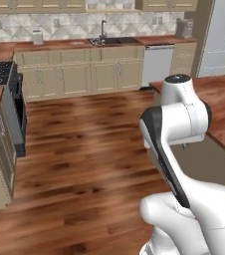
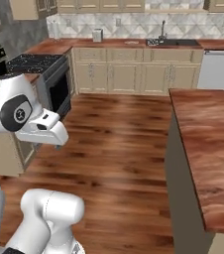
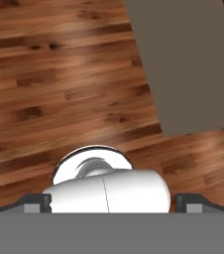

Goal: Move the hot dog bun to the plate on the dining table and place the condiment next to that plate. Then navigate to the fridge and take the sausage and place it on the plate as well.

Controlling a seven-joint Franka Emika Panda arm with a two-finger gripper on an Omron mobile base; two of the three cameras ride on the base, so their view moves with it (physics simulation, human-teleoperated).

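My gripper (image 3: 112, 203) points down at the wooden floor, and its two dark fingertips (image 3: 34, 203) stand far apart, open, with nothing held between them. The arm is folded close over the base. A tall pale fridge (image 1: 223, 37) stands at the far right behind the counters. On my right is a wood-topped table (image 2: 208, 144) whose visible top is bare. The hot dog bun, the plate, the condiment and the sausage are out of view.
Cream cabinets with a sink (image 1: 109, 41) line the back wall, with a white dishwasher (image 1: 158, 64) beside them. A black stove (image 2: 34, 62) is on the left. Wide wooden floor (image 1: 84, 149) lies between the stove side and the table's grey side panel (image 3: 183, 64).
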